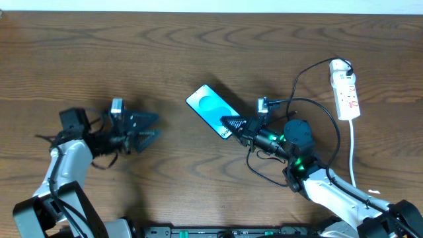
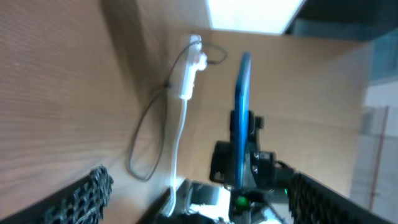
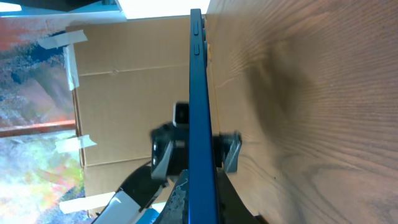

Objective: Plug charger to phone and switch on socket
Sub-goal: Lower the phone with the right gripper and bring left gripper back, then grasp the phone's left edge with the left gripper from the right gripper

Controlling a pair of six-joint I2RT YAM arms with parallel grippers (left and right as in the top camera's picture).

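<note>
Right hand point(image 1: 231, 125) grips the phone point(image 1: 209, 106) by its near end; left hand point(image 1: 154, 127) gapes empty.

One phone point(image 1: 213, 111), one socket point(image 1: 346, 92), seemingly one charger point(image 1: 338, 135)

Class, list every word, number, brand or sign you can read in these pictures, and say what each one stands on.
On the phone screen: the letters "Ga" at the end held by the right gripper.
On the power strip: red markings, too small to read.
In both wrist views: no text shows; the phone is seen edge-on.
Nothing else here can be quoted.
</note>
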